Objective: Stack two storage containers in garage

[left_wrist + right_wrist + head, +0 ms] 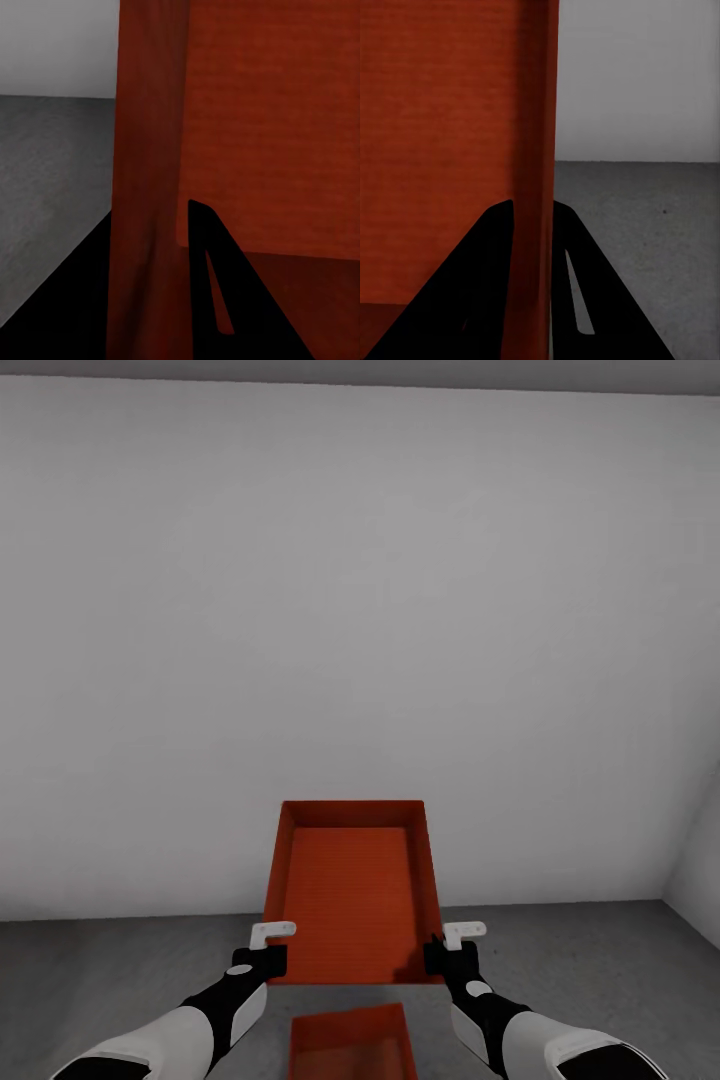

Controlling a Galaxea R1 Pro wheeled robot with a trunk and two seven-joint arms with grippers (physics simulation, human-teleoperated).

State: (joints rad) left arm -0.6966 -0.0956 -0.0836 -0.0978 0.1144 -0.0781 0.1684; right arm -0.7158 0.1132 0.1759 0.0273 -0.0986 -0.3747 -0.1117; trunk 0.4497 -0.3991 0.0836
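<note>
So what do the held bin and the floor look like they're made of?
Held bin: likely thin rigid plastic, matte orange-red, with a faint ribbed texture and slim walls; both grippers pinch its side walls. Floor: looks like concrete, dark grey, matte, faintly mottled. It's a render, so both are guesses.

Soft, even light is falling on the white wall (360,610), without glare. The orange bin (350,890) is looking sharp, its inside shading darker near the right wall; wrist-view fingers (472,300) are showing as black silhouettes.

Two orange-red storage containers: one held container (352,895) and a second container (352,1043) below it. Two grippers: the left gripper (262,952) and the right gripper (452,950).
</note>
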